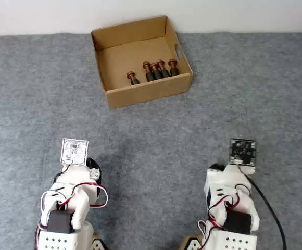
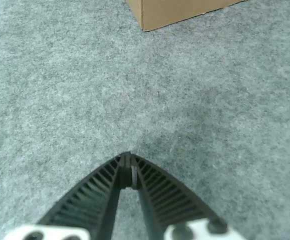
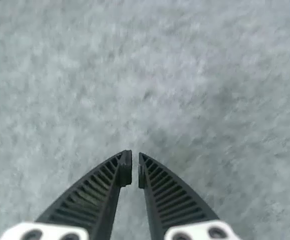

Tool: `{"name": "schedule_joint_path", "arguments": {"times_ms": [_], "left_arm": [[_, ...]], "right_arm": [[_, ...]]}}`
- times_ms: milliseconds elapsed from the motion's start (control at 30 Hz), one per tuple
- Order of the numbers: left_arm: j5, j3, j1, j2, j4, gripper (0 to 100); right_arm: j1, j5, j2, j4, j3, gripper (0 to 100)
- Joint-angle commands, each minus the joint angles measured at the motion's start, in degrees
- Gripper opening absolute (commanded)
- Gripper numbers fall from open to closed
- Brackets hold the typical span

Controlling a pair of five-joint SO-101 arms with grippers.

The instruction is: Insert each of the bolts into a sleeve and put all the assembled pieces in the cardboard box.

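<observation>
Up at the top centre of the high view sits the cardboard box [image 1: 146, 92], turned a little askew, and inside it lie the assembled pieces [image 1: 159, 70]. I count five, each a copper-headed bolt seated in its dark sleeve. Four are lined up side by side against the box's near wall toward its right-hand corner, and one lies just apart to their left. They look as if each was set down at the closest spot a reach over that wall allows.

Down in the lower left of the frame, the left arm [image 1: 70, 205] is folded back on its base, well apart from the box. Its wrist view shows the left gripper [image 2: 128, 167] clenched tip to tip with nothing between the tips, hanging over the grey felt [image 1: 255, 94], with one corner of the box at the top edge of that picture.

In the lower right, the right arm [image 1: 231, 200] is being tucked in the same way. The right gripper [image 3: 134, 170] is drawn together to a hairline gap at the tips and carries nothing, with bare felt beneath it.

My read is that both arms are empty-handed, the left parked in a rest pose and the right still moving into its own. With every piece I can spot already in the box, the job looks finished.
</observation>
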Motion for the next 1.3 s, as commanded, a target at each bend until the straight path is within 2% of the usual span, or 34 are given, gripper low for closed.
{"name": "schedule_joint_path", "arguments": {"times_ms": [0, 267, 433, 533, 1267], "left_arm": [[-0.09, -0.31, -0.44, -0.35, -1.32, 1], [-0.09, -0.31, -0.44, -0.35, -1.32, 1], [-0.09, -0.31, -0.44, -0.35, -1.32, 1], [-0.09, -0.31, -0.44, -0.35, -1.32, 1], [-0.09, -0.31, -0.44, -0.35, -1.32, 1]], "right_arm": [[-2.15, 0.26, -0.66, 0.75, 1.41, 0.9], [-2.24, 0.62, -0.57, 1.54, 1.58, 0.9], [-2.24, 0.35, -0.75, 4.97, 1.58, 0.9], [-2.24, 0.62, -0.75, 10.51, 1.58, 0.9], [-2.51, 0.62, -0.75, 10.59, 1.58, 0.9]]}}
